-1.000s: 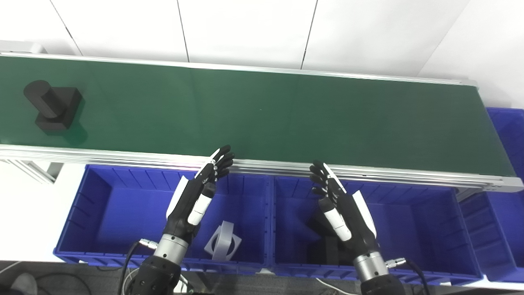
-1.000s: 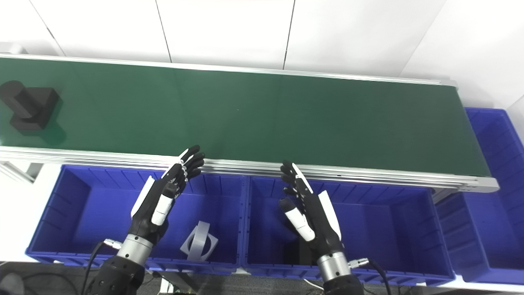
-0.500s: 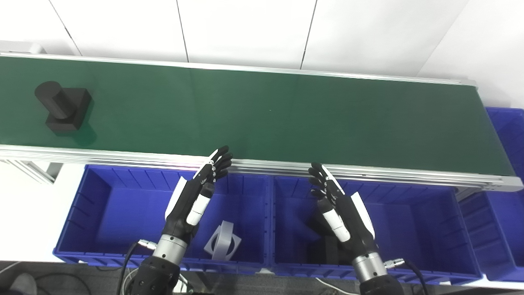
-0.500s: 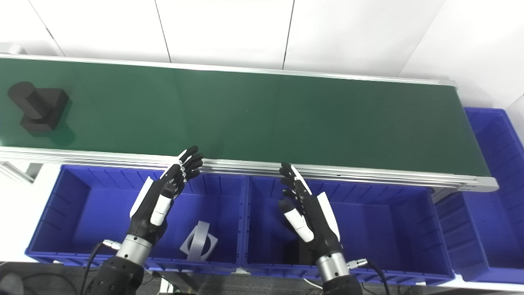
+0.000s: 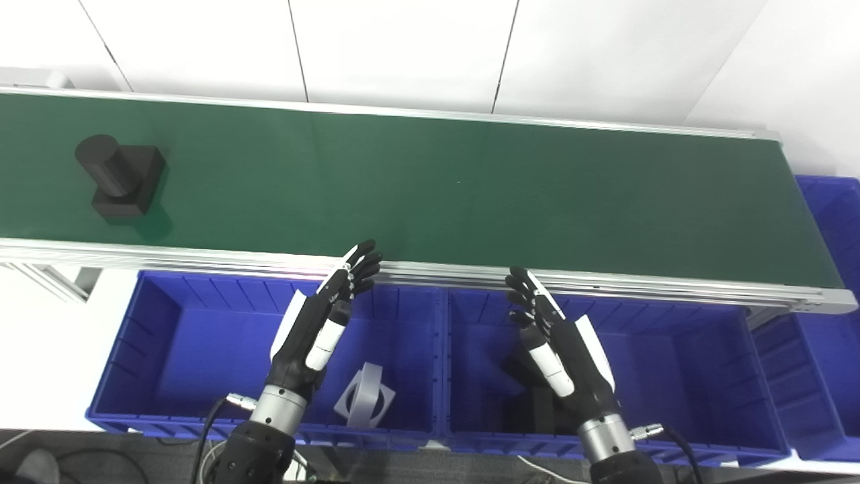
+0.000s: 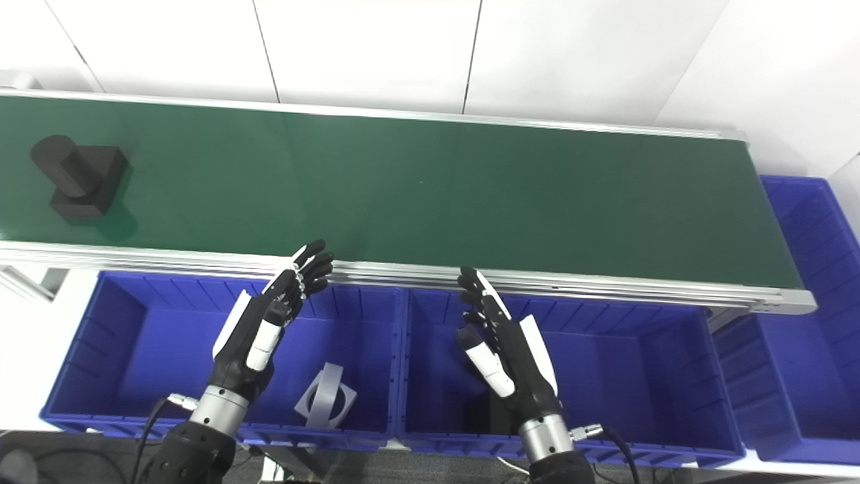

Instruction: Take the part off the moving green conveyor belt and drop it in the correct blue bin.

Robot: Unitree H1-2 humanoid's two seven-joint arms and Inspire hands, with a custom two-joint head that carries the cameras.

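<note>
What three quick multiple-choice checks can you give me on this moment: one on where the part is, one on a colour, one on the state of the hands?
1. Where is the black part?
A. On the conveyor belt, near its left end
B. In the left blue bin
C. In the right hand

2. What colour is the piece lying in the left blue bin?
A. Red
B. Grey
C. Yellow

3. How are the left hand and right hand?
A. Both closed on parts
B. Left hand holding the black part
C. Both open, holding nothing, above the bins

Answers:
1. A, it stands on the green surface at far left, away from both hands.
2. B, the ring-shaped piece on the bin floor is light grey.
3. C, their fingers are spread with nothing between them.
</note>
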